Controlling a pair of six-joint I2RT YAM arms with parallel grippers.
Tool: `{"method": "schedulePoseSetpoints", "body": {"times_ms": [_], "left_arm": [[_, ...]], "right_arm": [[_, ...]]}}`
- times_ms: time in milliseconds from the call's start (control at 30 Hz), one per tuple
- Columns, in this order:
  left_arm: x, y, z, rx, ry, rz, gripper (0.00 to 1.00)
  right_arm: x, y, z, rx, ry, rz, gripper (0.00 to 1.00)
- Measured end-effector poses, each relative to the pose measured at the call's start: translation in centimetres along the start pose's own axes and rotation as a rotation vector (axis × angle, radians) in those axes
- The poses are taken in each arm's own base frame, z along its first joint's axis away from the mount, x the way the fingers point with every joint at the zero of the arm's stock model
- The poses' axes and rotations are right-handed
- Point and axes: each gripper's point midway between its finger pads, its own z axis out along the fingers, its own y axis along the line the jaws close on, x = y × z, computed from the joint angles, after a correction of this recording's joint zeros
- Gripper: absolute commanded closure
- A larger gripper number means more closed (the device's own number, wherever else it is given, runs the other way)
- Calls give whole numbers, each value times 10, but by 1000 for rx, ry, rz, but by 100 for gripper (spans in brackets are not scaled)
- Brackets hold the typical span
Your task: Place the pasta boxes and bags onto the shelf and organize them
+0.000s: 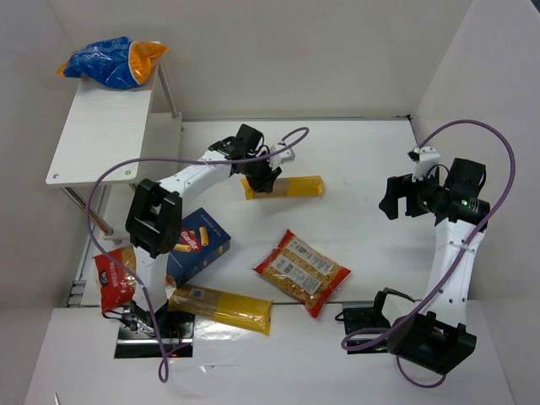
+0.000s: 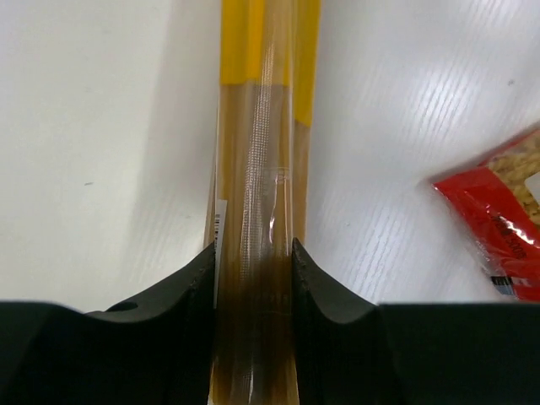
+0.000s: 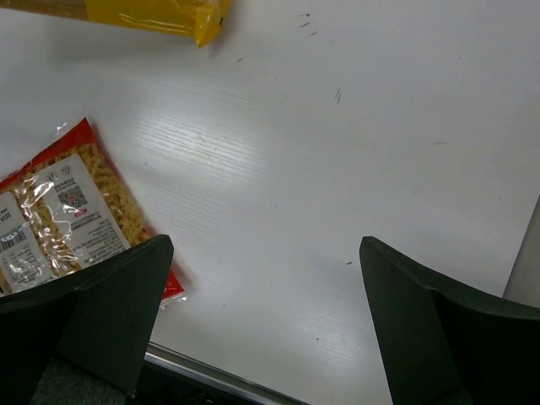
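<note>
White table [image 3: 337, 169] directly beneath right gripper [image 3: 261, 253], with small dark scuff marks [image 3: 337, 95] ahead of fingertips. Grey metal edge strip [image 3: 202, 371] behind fingertips, at near side of tool. Same white surface, faintly ribbed, either side of left gripper [image 2: 253, 253]. White wall panels [image 1: 295, 51] beyond both tools.

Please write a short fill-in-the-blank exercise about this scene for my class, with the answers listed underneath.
1. The left gripper is shut on a long, narrow ____ spaghetti pack.
2. The right gripper has its jaws ____ and holds nothing.
3. The only bag lying on the shelf is blue and ____.

Missing words: yellow; open; orange.
</note>
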Motion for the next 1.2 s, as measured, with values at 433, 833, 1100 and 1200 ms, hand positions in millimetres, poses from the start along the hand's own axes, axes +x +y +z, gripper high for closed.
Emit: {"method": "schedulePoseSetpoints", "body": {"times_ms": [433,833,1100,1200], "left_arm": [[-41,11,-53,-108,-126,-84,100],[19,-2,-36,-145,-57,-115,100],[81,-8,-20,-184,70,-160,100],[79,-5,-20,-200,59,-155,100]], "right_arm": [[1,2,0,0,-8,-1,0],[-1,4,-2,-7,-21,-7,0],[-1,5,-2,-10,-22,-7,0],[-2,5,-2,-12,-23,-7,0]]}}
